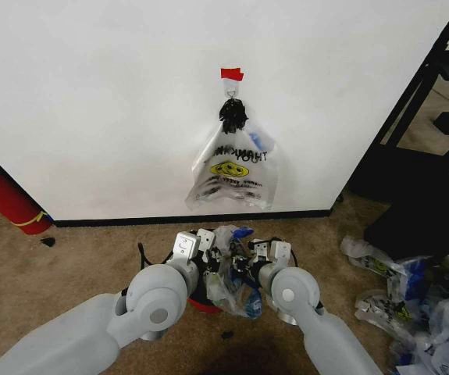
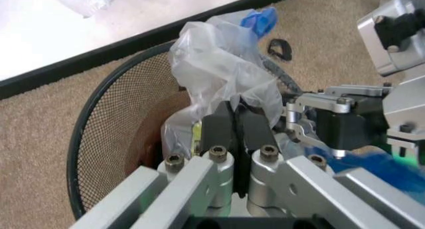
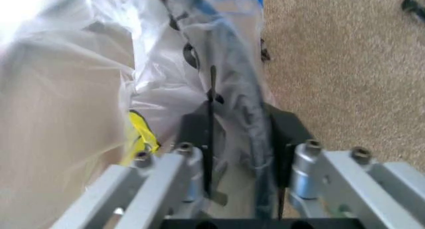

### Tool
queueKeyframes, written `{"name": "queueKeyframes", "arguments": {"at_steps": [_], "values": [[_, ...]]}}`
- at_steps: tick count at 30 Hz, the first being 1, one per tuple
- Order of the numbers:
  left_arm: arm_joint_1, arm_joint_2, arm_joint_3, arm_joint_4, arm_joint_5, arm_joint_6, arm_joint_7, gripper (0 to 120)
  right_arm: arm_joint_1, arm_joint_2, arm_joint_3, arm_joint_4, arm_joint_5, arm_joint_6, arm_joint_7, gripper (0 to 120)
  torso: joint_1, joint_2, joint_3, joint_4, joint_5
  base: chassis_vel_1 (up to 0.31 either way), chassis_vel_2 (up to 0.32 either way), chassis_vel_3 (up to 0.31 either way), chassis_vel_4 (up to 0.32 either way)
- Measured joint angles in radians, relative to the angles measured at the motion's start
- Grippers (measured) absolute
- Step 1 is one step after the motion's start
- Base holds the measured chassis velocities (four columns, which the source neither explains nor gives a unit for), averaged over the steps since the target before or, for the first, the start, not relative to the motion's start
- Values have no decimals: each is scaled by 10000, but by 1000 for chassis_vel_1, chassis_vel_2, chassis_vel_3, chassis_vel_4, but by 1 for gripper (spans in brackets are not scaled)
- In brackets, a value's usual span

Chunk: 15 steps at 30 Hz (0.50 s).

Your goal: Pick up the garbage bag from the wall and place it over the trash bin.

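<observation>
The garbage bag (image 1: 236, 283), thin clear plastic with blue patches, bunches up between my two grippers just above the trash bin (image 1: 205, 304), whose red base shows on the carpet below the wall (image 1: 91, 101). My left gripper (image 1: 198, 244) is shut on a fold of the bag (image 2: 219, 74), inside the bin's black rim (image 2: 86, 119). My right gripper (image 1: 269, 251) is closing on the bag (image 3: 199, 64) on the other side, its fingers (image 3: 282, 127) still open around plastic and a dark edge. The right gripper (image 2: 312, 120) also appears in the left wrist view.
A clear bag with a yellow smiley (image 1: 232, 168) hangs from a hook (image 1: 232, 94) under a red tape strip (image 1: 232, 74). A long red cylinder (image 1: 1, 191) leans at the left. Black furniture (image 1: 419, 180) and a heap of plastic bags (image 1: 419, 308) lie at the right.
</observation>
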Motion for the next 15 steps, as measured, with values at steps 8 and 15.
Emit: {"name": "queueKeyframes", "arguments": {"at_steps": [8, 15], "values": [[216, -12, -85, -102, -3, -3, 0, 0, -35, -3, 1, -26, 89, 5, 232, 1, 0, 1, 0, 0, 1, 0, 0, 0, 0], [309, -47, -269, -108, -55, -33, -2, 0, -161, -14, 94, 51, -61, 10, 97, 1, 0, 1, 0, 0, 1, 0, 0, 0, 0]]}}
